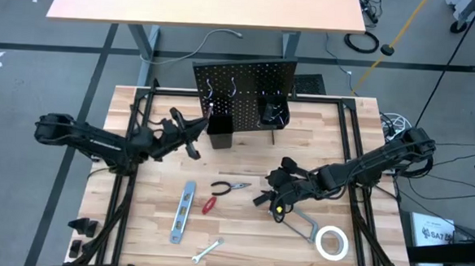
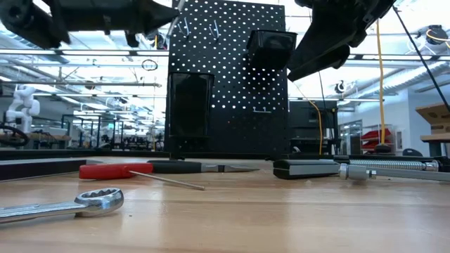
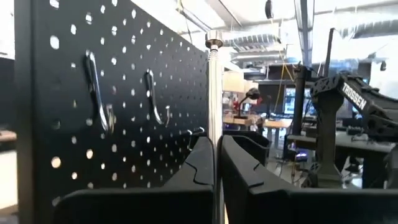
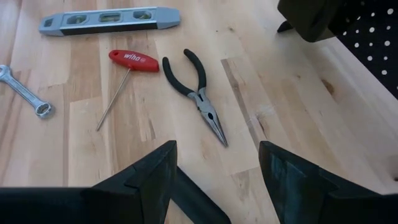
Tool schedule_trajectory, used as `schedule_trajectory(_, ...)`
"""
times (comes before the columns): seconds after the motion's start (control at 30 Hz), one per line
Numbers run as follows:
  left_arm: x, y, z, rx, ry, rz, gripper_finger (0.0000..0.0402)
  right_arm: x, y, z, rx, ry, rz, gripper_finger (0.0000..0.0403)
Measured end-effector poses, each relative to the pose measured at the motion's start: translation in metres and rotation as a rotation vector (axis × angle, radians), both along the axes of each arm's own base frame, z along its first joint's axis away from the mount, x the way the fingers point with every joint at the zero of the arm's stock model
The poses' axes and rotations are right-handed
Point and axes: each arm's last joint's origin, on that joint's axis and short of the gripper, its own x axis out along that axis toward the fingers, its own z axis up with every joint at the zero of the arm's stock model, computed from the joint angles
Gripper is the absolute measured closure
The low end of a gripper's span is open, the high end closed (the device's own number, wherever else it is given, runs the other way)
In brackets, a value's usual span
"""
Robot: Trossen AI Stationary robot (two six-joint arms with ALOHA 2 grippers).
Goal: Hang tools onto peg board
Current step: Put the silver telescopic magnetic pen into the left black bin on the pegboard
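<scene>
The peg board [image 1: 244, 80] stands upright at the table's far side, with silver hooks [image 3: 99, 93] and two black bins [image 1: 220, 132]. My left gripper [image 1: 195, 143] is raised beside the left bin, shut on a thin silver rod [image 3: 213, 93]. My right gripper [image 1: 279, 196] hangs open above the table, right of the pliers [image 4: 196, 90], touching nothing. The level [image 1: 183, 212], red-handled screwdriver [image 1: 208, 205], wrench [image 1: 207, 249], hacksaw [image 1: 302, 226] and tape roll [image 1: 331, 242] lie flat on the table. My left gripper pinches the thin silver rod's shaft [image 3: 213, 138] between its two fingers. The fingers lie across the rod, which stands upright and rises past them to a small capped end [image 3: 213, 42], clear of the table. The fingers hide its lower part.
The right bin [image 1: 271, 112] holds a dark object. A second table [image 1: 203, 5] stands behind the peg board. Bare wood lies between the left bin and the pliers. Black frame rails [image 1: 120, 192] run along the table's left and right sides.
</scene>
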Motion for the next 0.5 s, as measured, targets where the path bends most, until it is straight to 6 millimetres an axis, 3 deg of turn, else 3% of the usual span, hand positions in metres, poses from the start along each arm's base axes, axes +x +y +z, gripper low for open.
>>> schedule_trajectory(0.2, 0.012, 0.014, -0.012, -0.058, 0.010, -0.014, 0.0397, 0.001, -0.003, 0.000, -0.014, 0.003, 0.006, 0.0181)
schedule_trajectory(0.5, 0.025, 0.018, -0.025, -0.055, 0.051, -0.023, 0.0397, 0.001, -0.003, 0.000, -0.027, 0.003, 0.020, 0.0181)
